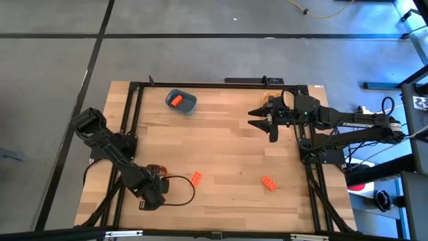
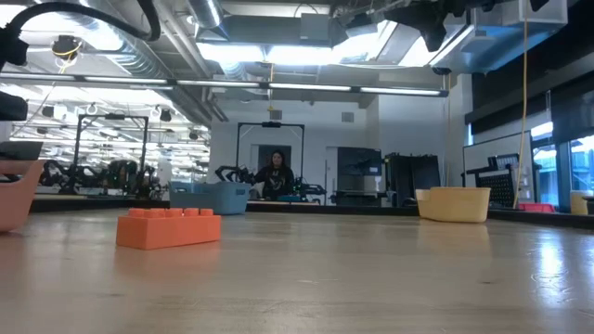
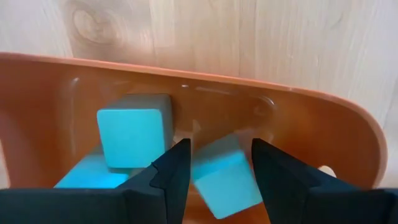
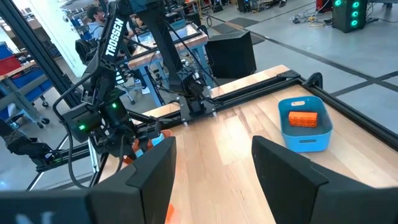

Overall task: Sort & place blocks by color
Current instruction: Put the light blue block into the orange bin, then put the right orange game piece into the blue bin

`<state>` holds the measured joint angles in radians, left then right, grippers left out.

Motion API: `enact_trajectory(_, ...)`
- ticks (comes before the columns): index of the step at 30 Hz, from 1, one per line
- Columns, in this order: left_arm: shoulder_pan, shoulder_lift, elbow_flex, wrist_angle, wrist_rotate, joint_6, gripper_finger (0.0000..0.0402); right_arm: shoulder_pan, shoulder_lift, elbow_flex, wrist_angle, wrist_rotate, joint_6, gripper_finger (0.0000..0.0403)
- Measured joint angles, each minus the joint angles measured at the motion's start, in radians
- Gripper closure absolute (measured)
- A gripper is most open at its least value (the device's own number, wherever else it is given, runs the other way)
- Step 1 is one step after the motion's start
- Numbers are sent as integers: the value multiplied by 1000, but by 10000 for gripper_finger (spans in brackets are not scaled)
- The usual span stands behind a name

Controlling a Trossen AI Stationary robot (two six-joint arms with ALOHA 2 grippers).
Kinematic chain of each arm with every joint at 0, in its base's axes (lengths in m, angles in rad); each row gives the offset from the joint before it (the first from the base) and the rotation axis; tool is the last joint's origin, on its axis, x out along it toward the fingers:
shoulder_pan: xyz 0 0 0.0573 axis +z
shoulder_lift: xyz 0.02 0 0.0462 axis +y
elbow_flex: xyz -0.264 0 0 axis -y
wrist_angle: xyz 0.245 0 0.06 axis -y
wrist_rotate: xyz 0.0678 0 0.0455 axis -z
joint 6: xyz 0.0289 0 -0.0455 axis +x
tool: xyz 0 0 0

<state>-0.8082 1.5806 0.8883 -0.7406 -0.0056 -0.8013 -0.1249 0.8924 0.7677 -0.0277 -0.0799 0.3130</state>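
Wood tabletop (image 1: 227,161) (2 orange blocks (image 1: 196,178)), workshop behind.

Grey floor (image 1: 200,60) crossed by dark seams; workshop behind, lit by bright ceiling lights (image 2: 278,54).

Wooden table (image 1: 221,140): bowls (image 1: 181,102), orange blocks (image 1: 269,183)

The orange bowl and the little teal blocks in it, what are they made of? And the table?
The orange bowl looks like smooth plastic: its wall is glossy, with small highlights. The teal blocks look like matte plastic, with flat, even faces. The table looks like pale wood, with visible grain and a knot.
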Motion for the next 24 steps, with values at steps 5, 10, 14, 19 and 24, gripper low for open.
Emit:
enact_trajectory(5, 0, 0, 0, 0, 40, 0, 240, 0, 0, 0, 0, 0, 0, 189)
enact_trajectory(10, 0, -20, -1, 1, 60, 0, 239, 0, 0, 0, 0, 0, 0, 189)
enact_trajectory(14, 16, -63, -1, 0, 50, 0, 234, 0, 0, 0, 0, 0, 0, 189)
enact_trajectory(19, 38, -115, -1, -12, 34, 1, 211, 0, 0, 0, 1, 0, 0, 189)
enact_trajectory(24, 60, -154, -1, -12, 39, 11, 186, 0, 0, 0, 1, 0, 0, 189)
